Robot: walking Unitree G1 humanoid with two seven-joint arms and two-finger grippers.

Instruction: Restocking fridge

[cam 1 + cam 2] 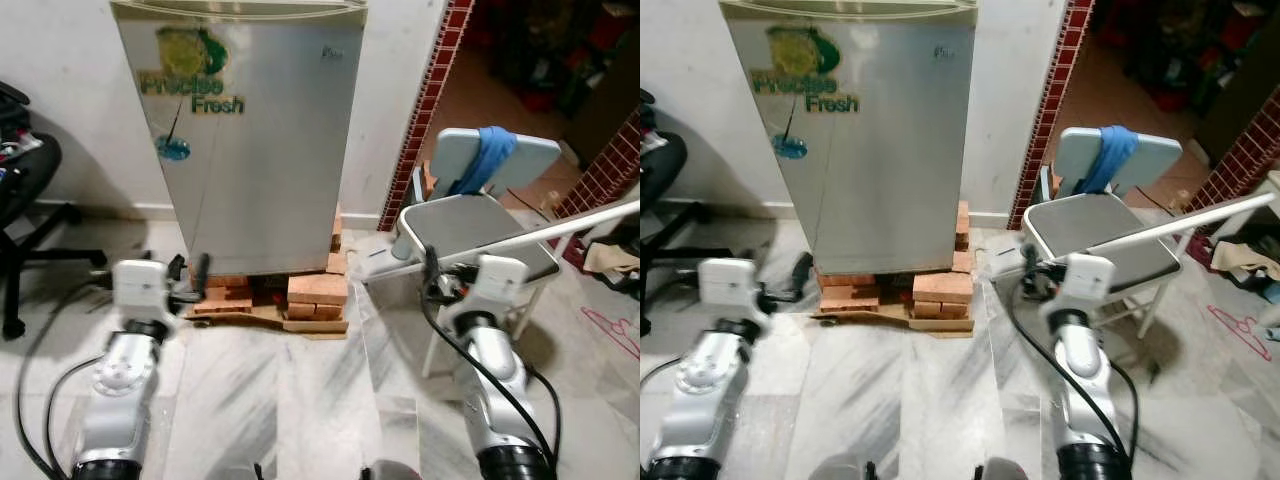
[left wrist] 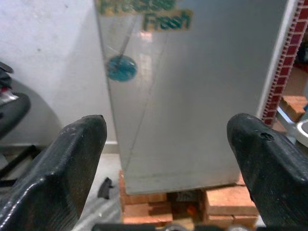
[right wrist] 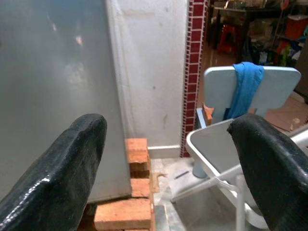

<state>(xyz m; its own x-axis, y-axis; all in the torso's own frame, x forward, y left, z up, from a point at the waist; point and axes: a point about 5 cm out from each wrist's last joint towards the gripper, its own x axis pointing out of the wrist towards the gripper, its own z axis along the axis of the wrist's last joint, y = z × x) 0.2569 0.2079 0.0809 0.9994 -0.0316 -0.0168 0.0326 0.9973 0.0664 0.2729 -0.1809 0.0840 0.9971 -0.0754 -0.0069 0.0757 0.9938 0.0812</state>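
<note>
Early stage: fridge [image 1: 250,140] door closed ahead of both hands; left gripper [image 2: 168,159] and right gripper [image 3: 168,159] spread apart, empty, nothing stocked yet.

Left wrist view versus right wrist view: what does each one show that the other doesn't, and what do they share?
Left wrist: the fridge's green label and blue sticker, plus an office chair.

Right wrist: the grey chair with a blue cloth on its back.

Both: open black fingers framing the shut fridge on bricks.
</note>
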